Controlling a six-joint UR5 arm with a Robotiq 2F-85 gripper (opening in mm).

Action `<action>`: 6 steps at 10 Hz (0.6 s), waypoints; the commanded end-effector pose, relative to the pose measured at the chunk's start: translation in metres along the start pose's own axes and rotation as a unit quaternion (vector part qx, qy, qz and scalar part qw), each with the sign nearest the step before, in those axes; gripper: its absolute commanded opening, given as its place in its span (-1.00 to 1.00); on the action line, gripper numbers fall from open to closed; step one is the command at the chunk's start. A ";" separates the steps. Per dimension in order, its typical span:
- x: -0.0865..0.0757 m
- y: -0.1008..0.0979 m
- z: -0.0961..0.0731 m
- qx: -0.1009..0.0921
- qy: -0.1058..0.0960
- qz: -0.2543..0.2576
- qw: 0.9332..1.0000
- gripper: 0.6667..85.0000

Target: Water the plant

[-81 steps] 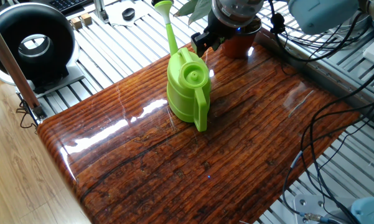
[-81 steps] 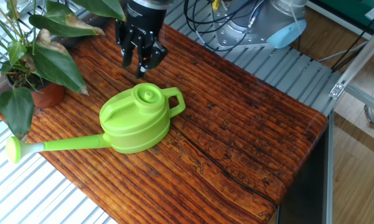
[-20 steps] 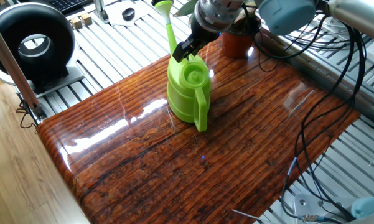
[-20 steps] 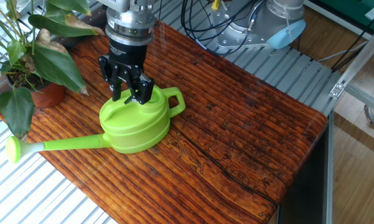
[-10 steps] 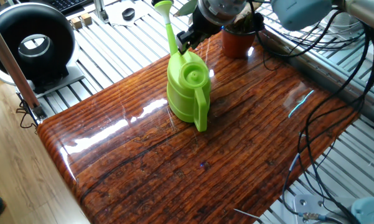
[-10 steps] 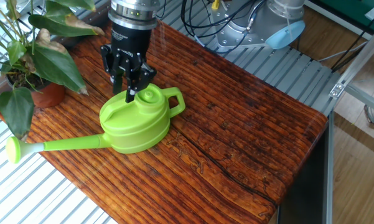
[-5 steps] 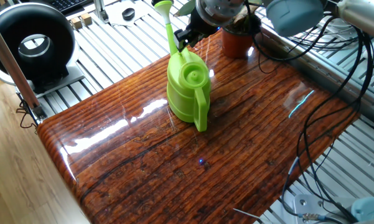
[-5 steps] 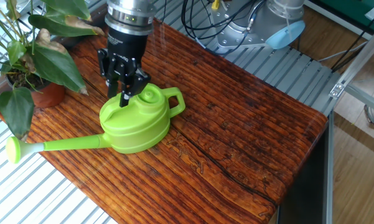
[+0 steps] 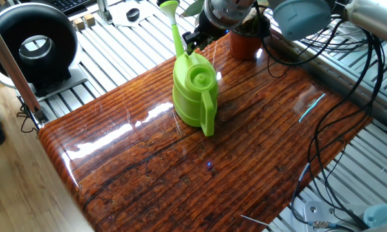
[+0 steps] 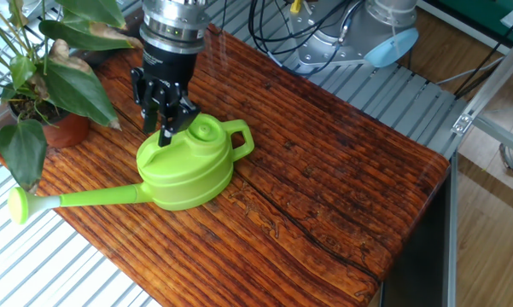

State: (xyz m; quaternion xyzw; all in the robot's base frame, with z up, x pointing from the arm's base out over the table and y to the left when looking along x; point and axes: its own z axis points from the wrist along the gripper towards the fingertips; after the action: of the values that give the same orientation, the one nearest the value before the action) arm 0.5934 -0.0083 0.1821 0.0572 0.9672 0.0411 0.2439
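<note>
The watering can (image 10: 183, 166) is made of smooth, shiny green plastic, so I think it is light if it is empty and heavier if there is water inside, and I cannot tell which. The plastic looks stiff but a bit slippery, so a hold on the round body would likely slide. The best place to take hold looks like the loop handle (image 10: 239, 136) at the back of the can, on the side away from the long spout (image 10: 85, 198). The can sits flat on the tabletop (image 10: 324, 170) with its little round cap (image 10: 203, 130) on top. The spout is thin and long, with a small round head at the end, and it reaches past the edge of the tabletop. The tool (image 10: 164, 119) hangs just above the can, beside the cap on the side away from the handle. Its two fingers are close together with nothing between them, so it is holding nothing. The plant (image 10: 47, 81) stands near the can, next to the spout side, at the corner of the tabletop. It has wide dark green leaves, some with brown dry bits, and a small red-brown clay pot (image 9: 246, 44). The pot looks hard and easy to break, and the leaves look soft and bendy.
</note>
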 end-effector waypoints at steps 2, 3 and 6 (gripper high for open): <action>0.007 0.013 0.006 -0.013 0.011 0.010 1.000 -0.08; 0.011 0.011 0.012 -0.005 0.017 0.008 1.000 -0.08; 0.024 -0.011 0.019 0.017 0.039 -0.006 0.999 -0.10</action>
State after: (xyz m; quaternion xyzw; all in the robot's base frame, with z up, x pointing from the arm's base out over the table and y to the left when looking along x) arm 0.5877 -0.0071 0.1628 0.0535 0.9730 0.0318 0.2223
